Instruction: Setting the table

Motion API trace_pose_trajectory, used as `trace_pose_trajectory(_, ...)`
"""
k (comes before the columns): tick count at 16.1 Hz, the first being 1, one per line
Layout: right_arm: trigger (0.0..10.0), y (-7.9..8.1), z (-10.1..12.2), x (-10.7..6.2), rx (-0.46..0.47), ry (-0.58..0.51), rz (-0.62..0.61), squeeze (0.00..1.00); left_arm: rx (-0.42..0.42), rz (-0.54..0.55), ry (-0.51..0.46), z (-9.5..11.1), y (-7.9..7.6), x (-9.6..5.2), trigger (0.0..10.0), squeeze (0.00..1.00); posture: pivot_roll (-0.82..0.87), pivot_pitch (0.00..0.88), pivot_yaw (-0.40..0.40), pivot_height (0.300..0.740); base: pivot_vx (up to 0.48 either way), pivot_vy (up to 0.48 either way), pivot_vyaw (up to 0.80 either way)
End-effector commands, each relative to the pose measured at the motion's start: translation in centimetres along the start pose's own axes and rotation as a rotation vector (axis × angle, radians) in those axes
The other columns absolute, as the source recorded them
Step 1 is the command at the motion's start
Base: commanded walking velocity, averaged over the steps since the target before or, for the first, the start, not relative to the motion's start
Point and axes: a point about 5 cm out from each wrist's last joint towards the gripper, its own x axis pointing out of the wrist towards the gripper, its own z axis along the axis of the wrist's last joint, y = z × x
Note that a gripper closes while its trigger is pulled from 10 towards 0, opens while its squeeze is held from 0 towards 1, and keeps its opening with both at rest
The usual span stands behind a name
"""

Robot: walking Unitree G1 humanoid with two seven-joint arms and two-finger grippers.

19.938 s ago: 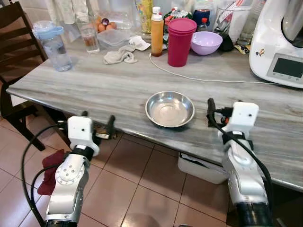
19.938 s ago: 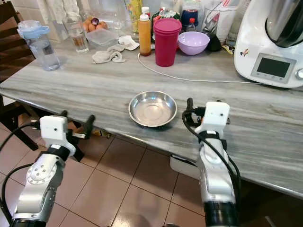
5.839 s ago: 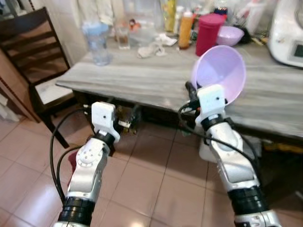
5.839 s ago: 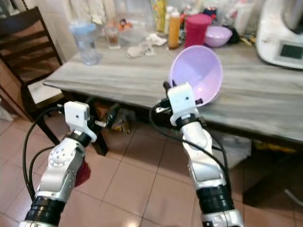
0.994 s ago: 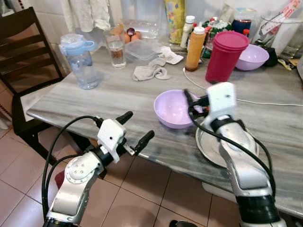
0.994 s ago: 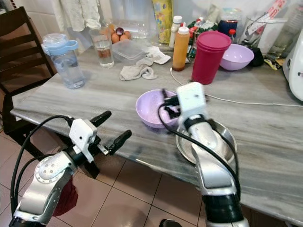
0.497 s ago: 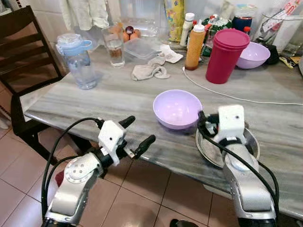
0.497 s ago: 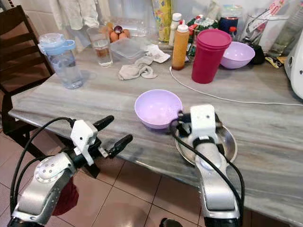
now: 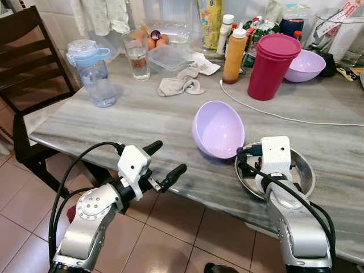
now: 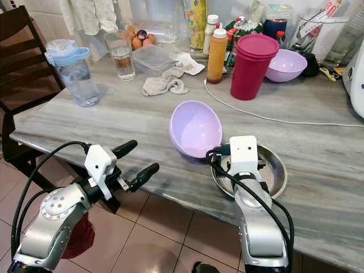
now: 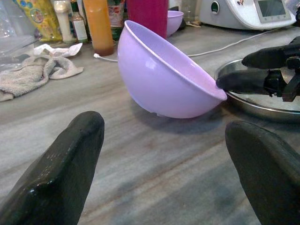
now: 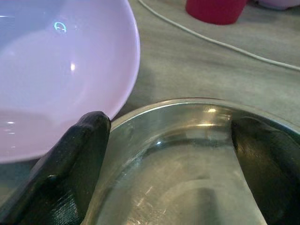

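Lilac bowl at frame centre tips against my parted right pincer beside the steel dish, not yet level; left pincer idles apart.

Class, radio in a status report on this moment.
Right gripper open, one finger against tipped lilac bowl. Left gripper open, idle at table edge. Steel dish beside bowl.

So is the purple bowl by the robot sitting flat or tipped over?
Tipped. The purple bowl leans on its side on the table, opening facing the steel dish, with the right pincer at its rim.
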Motion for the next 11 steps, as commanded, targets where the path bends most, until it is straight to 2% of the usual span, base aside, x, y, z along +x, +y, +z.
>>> trace_pose_trajectory(1,10.0,-0.3,0.4,0.1,0.009,-0.010,-0.007,1.00,0.006,-0.008,0.006,0.1,0.0,-0.2,10.0,0.00,-0.23,0.136,0.031,0.740,0.000,0.000,0.00)
trace_pose_trajectory(8,10.0,0.2,3.5,0.1,-0.023,-0.187,0.022,1.00,0.012,0.005,-0.001,0.2,0.1,-0.1,10.0,0.00,-0.23,0.124,0.025,0.740,0.000,0.000,0.00)
trace_pose_trajectory(11,10.0,0.2,4.4,-0.2,-0.090,-0.240,0.010,1.00,0.012,0.005,-0.003,0.2,0.1,-0.1,10.0,0.00,-0.23,0.122,0.026,0.740,0.000,0.000,0.00)
